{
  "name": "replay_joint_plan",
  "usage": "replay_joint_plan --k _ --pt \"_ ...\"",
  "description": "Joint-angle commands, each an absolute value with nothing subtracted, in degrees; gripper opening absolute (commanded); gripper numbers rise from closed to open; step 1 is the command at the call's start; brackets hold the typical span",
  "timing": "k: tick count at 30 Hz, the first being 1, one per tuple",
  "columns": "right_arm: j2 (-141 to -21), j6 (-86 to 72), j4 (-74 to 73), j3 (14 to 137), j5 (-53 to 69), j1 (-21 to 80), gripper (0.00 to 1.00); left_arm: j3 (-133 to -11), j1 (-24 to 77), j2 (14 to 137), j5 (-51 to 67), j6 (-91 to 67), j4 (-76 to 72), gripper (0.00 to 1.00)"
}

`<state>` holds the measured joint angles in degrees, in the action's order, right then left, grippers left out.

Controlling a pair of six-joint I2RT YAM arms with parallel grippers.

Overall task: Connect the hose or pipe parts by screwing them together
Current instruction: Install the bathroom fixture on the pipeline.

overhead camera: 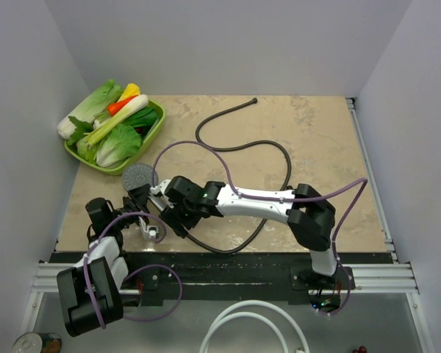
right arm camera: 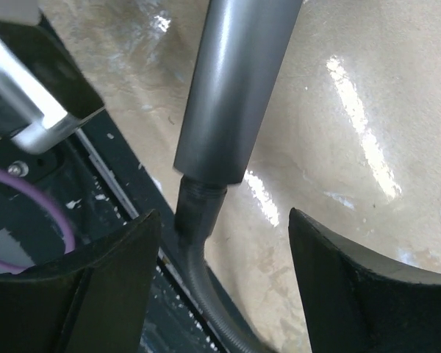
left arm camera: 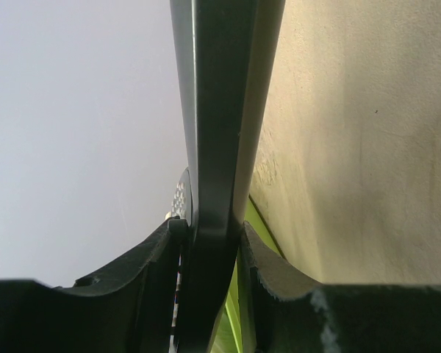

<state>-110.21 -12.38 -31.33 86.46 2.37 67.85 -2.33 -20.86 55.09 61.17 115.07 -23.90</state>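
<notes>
A green tray (overhead camera: pixel 156 126) sits at the far left corner of the beige worktop (overhead camera: pixel 316 147), piled with leafy greens (overhead camera: pixel 117 147), a pale leek-like stalk (overhead camera: pixel 122 120), a yellow pepper (overhead camera: pixel 130 91) and a red-orange piece (overhead camera: pixel 120 106). Just in front of the tray's near corner lies the round grey shower-head disc (overhead camera: pixel 140 176), its nozzle face showing partly behind the handle in the left wrist view. The left claw (left arm camera: pixel 213 237) is clamped on the disc's dark handle, one finger pressed to each side. The dark-brown hose (overhead camera: pixel 242 145) starts well to the right of the tray, loops across the worktop and comes back toward the tray's near side. There, in the right wrist view, its end nut (right arm camera: pixel 198 206) meets the lower end of the grey handle (right arm camera: pixel 235 88). The right claw (right arm camera: pixel 217 243) stands open, its jaws on either side of that joint with clear gaps.
</notes>
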Motion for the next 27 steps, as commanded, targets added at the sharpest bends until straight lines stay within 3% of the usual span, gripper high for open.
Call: replay_joint_plan --k 1,10,13,16,20,27 --pt "-112.14 -12.83 -29.18 90.44 0.62 67.94 0.7 13.89 -20.74 54.23 65.3 156.01 -26.02 0.0" --pt "-113.73 -13.62 -26.19 92.2 1.93 67.94 0.42 13.89 -20.74 54.14 65.39 156.01 -25.93 0.0" --pt "-113.73 -13.54 -26.28 92.37 2.81 67.85 0.21 13.89 -20.74 54.32 65.48 155.92 -25.84 0.0" --pt "-113.73 -13.54 -26.02 92.2 3.95 67.94 0.07 13.8 -20.74 54.4 65.39 155.92 -25.84 0.0" --pt "-114.17 -14.76 -23.47 91.06 9.39 66.98 0.05 13.89 -20.74 54.41 65.57 156.01 -25.93 0.0" --pt "-114.96 -22.84 -7.95 85.35 31.09 60.39 0.05 13.89 -20.74 54.14 65.48 156.01 -26.1 0.0"
